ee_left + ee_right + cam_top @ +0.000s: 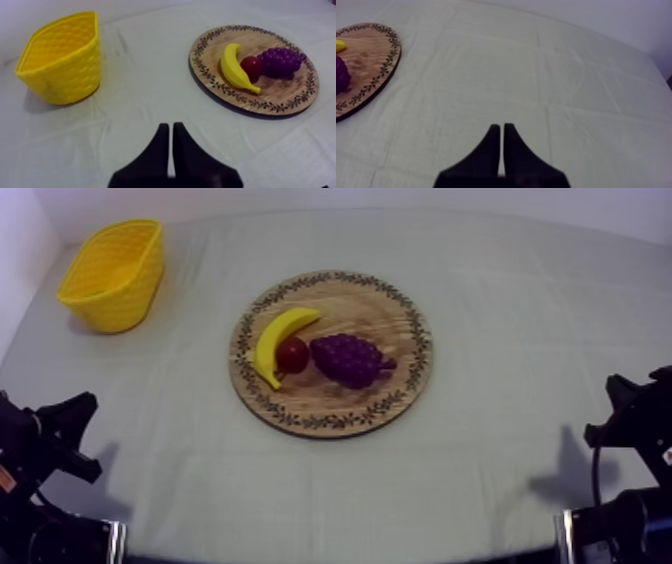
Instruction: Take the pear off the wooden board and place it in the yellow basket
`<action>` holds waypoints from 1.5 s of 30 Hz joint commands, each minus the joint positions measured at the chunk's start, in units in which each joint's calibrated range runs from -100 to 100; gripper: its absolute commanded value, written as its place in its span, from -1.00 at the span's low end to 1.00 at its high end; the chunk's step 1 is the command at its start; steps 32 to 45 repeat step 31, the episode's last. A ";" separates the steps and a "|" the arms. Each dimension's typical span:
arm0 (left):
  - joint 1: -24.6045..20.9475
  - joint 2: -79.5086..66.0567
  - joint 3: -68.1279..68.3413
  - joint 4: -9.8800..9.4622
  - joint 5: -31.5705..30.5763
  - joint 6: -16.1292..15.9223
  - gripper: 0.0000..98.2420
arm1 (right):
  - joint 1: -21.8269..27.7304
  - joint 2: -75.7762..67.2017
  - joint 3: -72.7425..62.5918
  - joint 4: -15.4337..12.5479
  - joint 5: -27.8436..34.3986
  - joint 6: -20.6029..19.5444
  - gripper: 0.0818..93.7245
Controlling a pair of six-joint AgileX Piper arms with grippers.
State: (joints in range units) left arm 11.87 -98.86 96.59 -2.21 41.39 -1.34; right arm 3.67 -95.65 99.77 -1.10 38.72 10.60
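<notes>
On board [392, 310]: banana [275, 343], small red fruit [292, 354], grapes [350, 360]; L wrist view: basket [70, 75].

The yellow basket [125, 293] stands upright, well apart from the wooden board [400, 328].

The basket [112, 273] is yellow lattice weave, the board [390, 313] brown wood with a dark leaf-patterned rim, the banana [272, 348] yellow, the grapes [348, 358] purple, the cloth [500, 468] grey-white.
</notes>
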 commanded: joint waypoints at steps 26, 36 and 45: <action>-3.88 -1.14 2.96 0.14 -7.65 10.60 -1.00 | 0.08 -0.02 0.01 0.00 -0.01 0.03 -0.99; -3.88 -1.14 2.96 0.14 -7.67 10.64 -1.00 | 0.08 -0.02 0.01 0.00 -0.01 0.03 -0.99; -3.88 -1.14 2.96 0.14 -7.67 10.64 -1.00 | 0.08 -0.02 0.01 0.00 -0.01 0.03 -0.99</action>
